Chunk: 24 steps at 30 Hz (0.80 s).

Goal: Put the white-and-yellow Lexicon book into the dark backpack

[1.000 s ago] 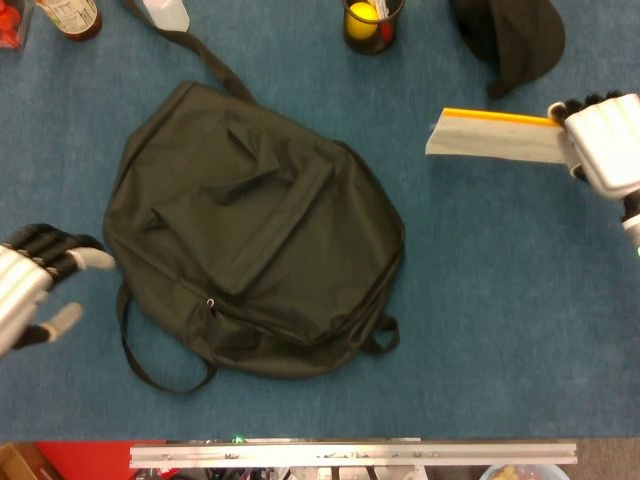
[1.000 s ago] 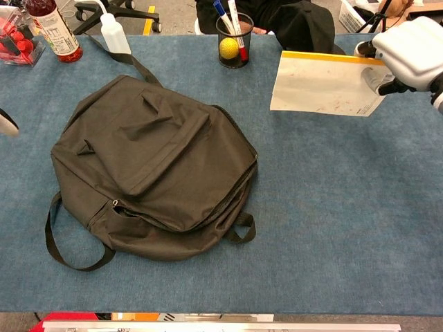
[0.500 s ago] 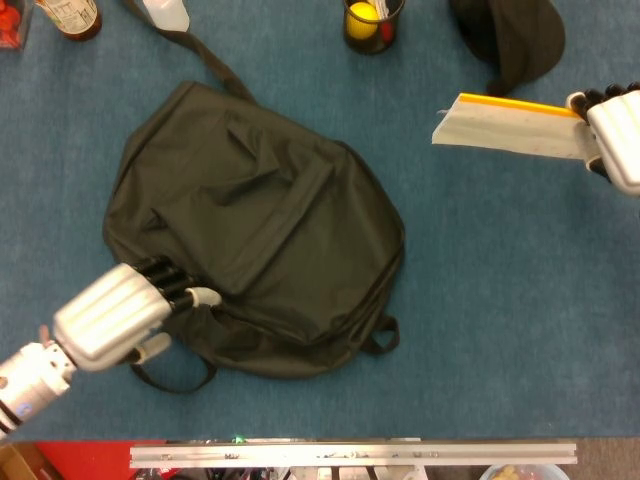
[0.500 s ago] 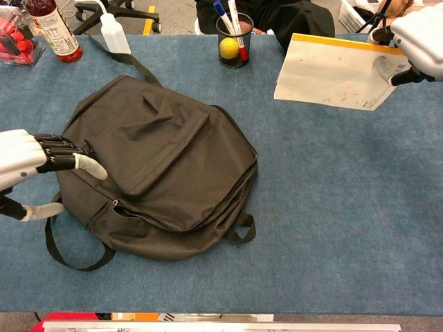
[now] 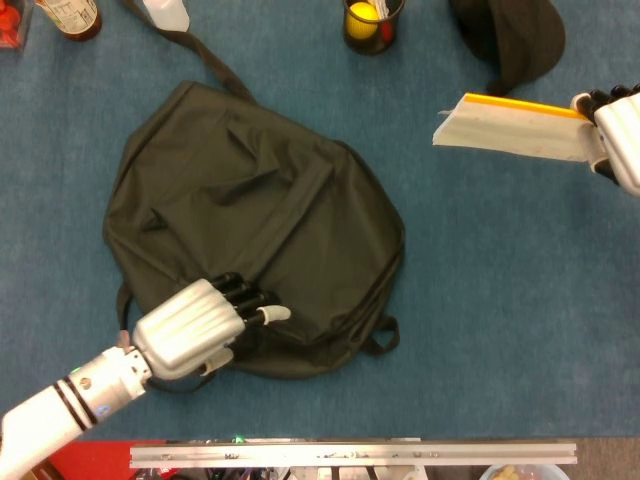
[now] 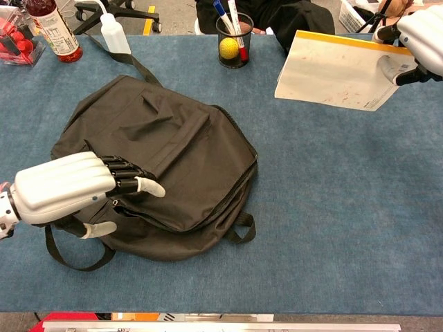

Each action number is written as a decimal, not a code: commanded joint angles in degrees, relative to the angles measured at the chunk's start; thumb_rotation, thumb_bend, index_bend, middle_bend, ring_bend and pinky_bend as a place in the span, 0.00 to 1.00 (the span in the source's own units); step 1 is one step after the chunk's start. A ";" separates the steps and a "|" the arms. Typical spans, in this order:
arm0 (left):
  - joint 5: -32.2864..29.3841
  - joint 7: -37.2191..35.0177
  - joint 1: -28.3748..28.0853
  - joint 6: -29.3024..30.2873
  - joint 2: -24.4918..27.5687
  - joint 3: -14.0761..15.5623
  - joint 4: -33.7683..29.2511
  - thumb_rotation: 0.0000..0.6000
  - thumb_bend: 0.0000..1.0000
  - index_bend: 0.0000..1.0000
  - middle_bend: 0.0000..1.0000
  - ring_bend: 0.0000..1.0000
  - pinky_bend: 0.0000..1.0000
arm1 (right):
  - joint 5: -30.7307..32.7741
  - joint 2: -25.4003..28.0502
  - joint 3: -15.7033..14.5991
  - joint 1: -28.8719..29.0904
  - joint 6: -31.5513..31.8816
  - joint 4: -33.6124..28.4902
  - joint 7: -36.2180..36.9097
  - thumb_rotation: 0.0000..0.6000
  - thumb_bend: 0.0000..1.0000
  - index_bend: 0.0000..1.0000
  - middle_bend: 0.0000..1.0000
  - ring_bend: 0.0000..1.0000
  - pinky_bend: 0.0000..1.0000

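Observation:
The dark backpack [image 5: 260, 220] [image 6: 166, 152] lies flat on the blue table, zip open, straps trailing at top and bottom. My left hand [image 5: 195, 325] [image 6: 69, 188] hovers over its lower left corner by the zip, fingers spread, holding nothing. At the far right, the white book with a yellow edge [image 5: 510, 125] [image 6: 339, 69] is lifted off the table and tilted. My right hand [image 5: 615, 135] [image 6: 419, 38] grips its right end.
A pen cup with a yellow ball [image 6: 232, 41] stands behind the backpack. A dark cap [image 5: 510, 35] lies at the back right. A squeeze bottle [image 6: 114, 34], a red drink bottle [image 6: 52, 28] and a red-filled box [image 6: 15, 38] stand back left.
My left hand has swept in from the left edge to the backpack's lower left corner. My right hand has lifted the book slightly and shifted it right.

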 commanded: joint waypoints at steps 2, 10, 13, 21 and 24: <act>-2.75 4.99 -0.98 -2.96 -3.46 -0.66 0.80 1.00 0.27 0.16 0.18 0.20 0.23 | -0.26 0.29 -0.09 -0.24 0.17 -0.14 0.32 1.00 0.48 0.87 0.68 0.58 0.65; -8.25 11.10 -1.25 -5.29 -8.20 -1.44 2.96 1.00 0.27 0.10 0.14 0.17 0.22 | -0.69 0.62 -0.10 -0.58 0.34 -0.44 1.13 1.00 0.48 0.87 0.68 0.58 0.65; -9.59 12.63 -1.30 -5.55 -9.68 -1.32 4.00 1.00 0.27 0.09 0.13 0.17 0.22 | -0.88 0.66 -0.11 -0.73 0.50 -0.49 1.37 1.00 0.48 0.87 0.69 0.58 0.65; -13.05 15.90 -1.10 -5.45 -13.70 -1.02 5.78 1.00 0.27 0.07 0.12 0.16 0.22 | -0.95 0.78 -0.21 -1.02 0.31 -0.36 1.94 1.00 0.48 0.87 0.69 0.58 0.65; -14.18 16.86 -1.40 -5.68 -14.91 -1.14 6.04 1.00 0.27 0.07 0.12 0.16 0.22 | -1.06 0.91 -0.25 -1.10 0.23 -0.34 2.19 1.00 0.48 0.87 0.69 0.58 0.65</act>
